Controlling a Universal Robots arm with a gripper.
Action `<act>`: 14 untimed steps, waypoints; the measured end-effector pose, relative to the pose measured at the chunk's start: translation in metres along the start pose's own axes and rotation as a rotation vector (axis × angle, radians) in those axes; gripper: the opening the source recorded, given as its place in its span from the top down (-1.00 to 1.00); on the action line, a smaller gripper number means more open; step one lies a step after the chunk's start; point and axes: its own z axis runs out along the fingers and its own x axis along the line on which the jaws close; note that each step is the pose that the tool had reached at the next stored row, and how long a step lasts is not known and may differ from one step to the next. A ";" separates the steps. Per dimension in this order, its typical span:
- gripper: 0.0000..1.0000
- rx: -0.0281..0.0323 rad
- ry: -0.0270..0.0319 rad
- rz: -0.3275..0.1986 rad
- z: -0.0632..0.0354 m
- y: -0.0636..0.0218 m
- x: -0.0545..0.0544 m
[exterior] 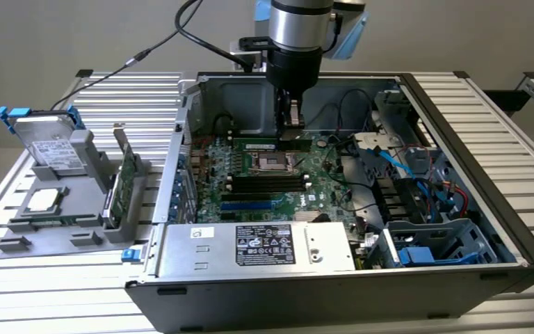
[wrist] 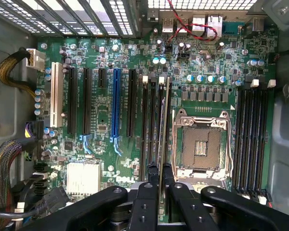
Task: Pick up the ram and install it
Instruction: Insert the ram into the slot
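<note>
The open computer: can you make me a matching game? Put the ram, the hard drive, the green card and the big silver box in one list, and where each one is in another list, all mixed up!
Things:
1. ram
2. hard drive
3. expansion card
4. power supply

Places:
A. inside the case, a silver box with stickers on top
B. between the jaws, over the motherboard
C. standing on edge in the grey holder, on the side next to the case
D. propped up in the holder with blue clips, on the side away from the case

Pairs: 1-B, 2-D, 3-C, 4-A
</note>
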 end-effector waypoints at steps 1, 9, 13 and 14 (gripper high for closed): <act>0.72 0.0000 0.0000 0.000 0.0000 0.0000 0.000; 0.72 0.0001 -0.0001 0.000 0.0095 -0.0003 0.001; 0.72 0.0002 0.0000 -0.004 0.0168 -0.0005 0.001; 0.72 0.0004 0.0002 -0.007 0.0185 -0.0006 0.001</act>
